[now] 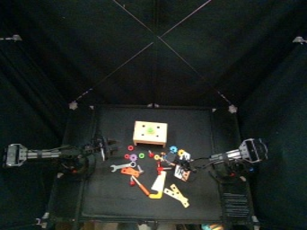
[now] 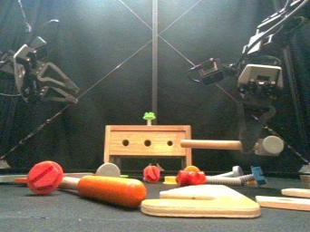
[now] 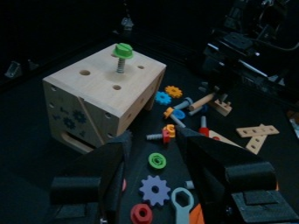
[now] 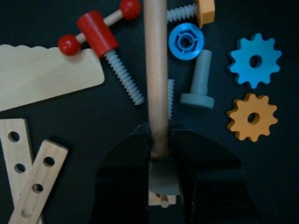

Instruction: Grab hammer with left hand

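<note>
The hammer (image 2: pixel 213 144) is wooden, with a pale round head (image 2: pixel 270 145). It hangs level above the table, its handle (image 4: pixel 152 70) pointing toward the wooden box (image 2: pixel 147 145). My right gripper (image 4: pixel 158 144) is shut on the handle's end near the head, at the table's right side (image 1: pixel 198 160). The left hand (image 1: pixel 36 154) reaches in from the left and is raised (image 2: pixel 34 72). Its gripper (image 3: pixel 156 149) is open and empty, hanging left of the loose toy parts, short of the box (image 3: pixel 105 87) and well apart from the hammer.
A green bolt (image 3: pixel 119 52) stands in the box's top. Gears (image 4: pixel 254 61), a red bolt (image 4: pixel 100 39), screws and perforated wooden strips (image 4: pixel 30 175) litter the table's middle. At the front lie an orange-handled tool (image 2: pixel 109 190) and a flat wooden saw (image 2: pixel 200 201).
</note>
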